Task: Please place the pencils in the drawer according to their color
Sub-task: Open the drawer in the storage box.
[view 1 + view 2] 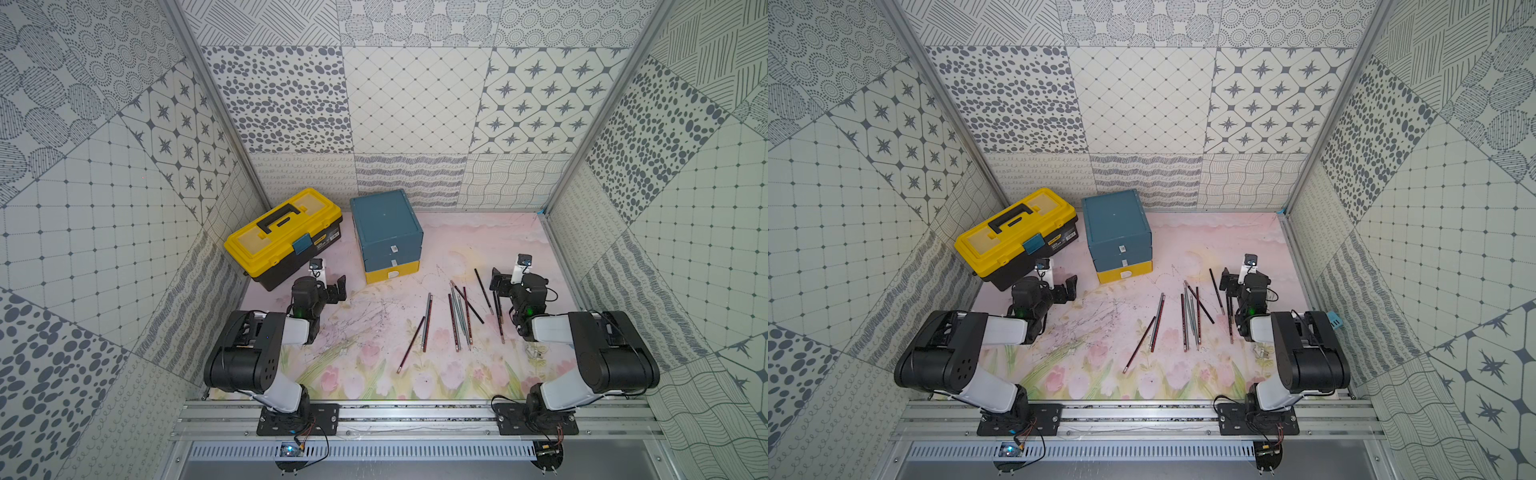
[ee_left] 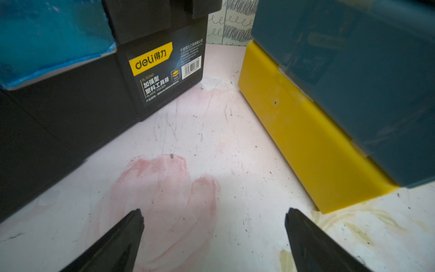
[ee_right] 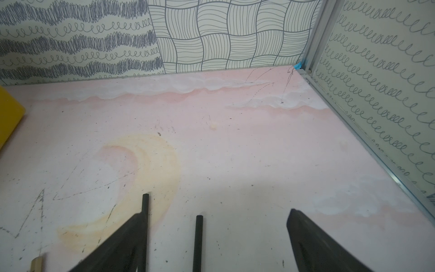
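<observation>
Several pencils (image 1: 453, 322) (image 1: 1183, 322), black, dark red and grey-teal, lie scattered on the mat right of centre. The drawer (image 1: 386, 226) (image 1: 1115, 220) is a teal cabinet at the back centre with all three drawers shut; the lowest is yellow (image 2: 306, 141). My left gripper (image 1: 338, 289) (image 2: 214, 212) is open and empty, low over the mat between the toolbox and the drawer. My right gripper (image 1: 498, 282) (image 3: 216, 214) is open over the rightmost pencils. One black pencil (image 3: 198, 240) lies on the mat between its fingers, and another (image 3: 145, 205) is partly hidden by a finger.
A yellow-lidded black toolbox (image 1: 282, 237) (image 2: 153, 70) stands shut at the back left, close to the drawer. Patterned walls enclose the table on three sides, with a metal frame post (image 3: 315, 35) at the back right corner.
</observation>
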Controlling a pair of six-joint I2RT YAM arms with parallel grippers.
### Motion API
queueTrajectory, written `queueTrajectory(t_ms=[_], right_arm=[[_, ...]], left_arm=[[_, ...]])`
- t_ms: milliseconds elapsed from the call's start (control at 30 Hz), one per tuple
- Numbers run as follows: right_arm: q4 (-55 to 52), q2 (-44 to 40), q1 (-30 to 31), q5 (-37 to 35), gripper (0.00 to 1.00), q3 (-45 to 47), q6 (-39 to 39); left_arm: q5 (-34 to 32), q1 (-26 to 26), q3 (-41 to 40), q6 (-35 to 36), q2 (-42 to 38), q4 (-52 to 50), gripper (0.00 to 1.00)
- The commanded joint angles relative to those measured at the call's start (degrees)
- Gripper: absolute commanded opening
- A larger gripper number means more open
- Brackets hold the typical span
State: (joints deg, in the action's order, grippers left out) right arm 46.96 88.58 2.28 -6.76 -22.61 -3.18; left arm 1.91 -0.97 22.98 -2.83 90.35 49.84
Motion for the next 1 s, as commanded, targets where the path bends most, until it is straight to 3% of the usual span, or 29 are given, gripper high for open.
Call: queueTrajectory(t_ms=[0, 367, 633, 767, 967], right_arm=[[2.3, 0.4, 0.3, -0.5, 0.99, -0.2, -0.1], [2.3, 0.3, 0.3, -0.7, 0.99, -0.2, -0.2], [-14.0, -7.9, 0.3, -2.5, 0.99, -5.2, 0.1], [-20.1, -13.1, 0.3, -4.5, 0.99, -6.0, -1.1], [-30.6, -21.1, 0.3, -5.8, 0.99, -8.1, -6.4]], left_arm=[[0.9, 0.2, 0.5, 0.7, 0.3, -0.4, 0.99], [1.0, 0.2, 0.6, 0.7, 0.3, -0.4, 0.99], [-1.1, 0.3, -0.9, -0.3, -1.3, 0.9, 1.0], [-3.8, 0.3, -3.8, -1.4, -6.0, 2.3, 0.99], [-5.4, 0.2, -4.8, -4.1, -17.5, -7.0, 1.0]])
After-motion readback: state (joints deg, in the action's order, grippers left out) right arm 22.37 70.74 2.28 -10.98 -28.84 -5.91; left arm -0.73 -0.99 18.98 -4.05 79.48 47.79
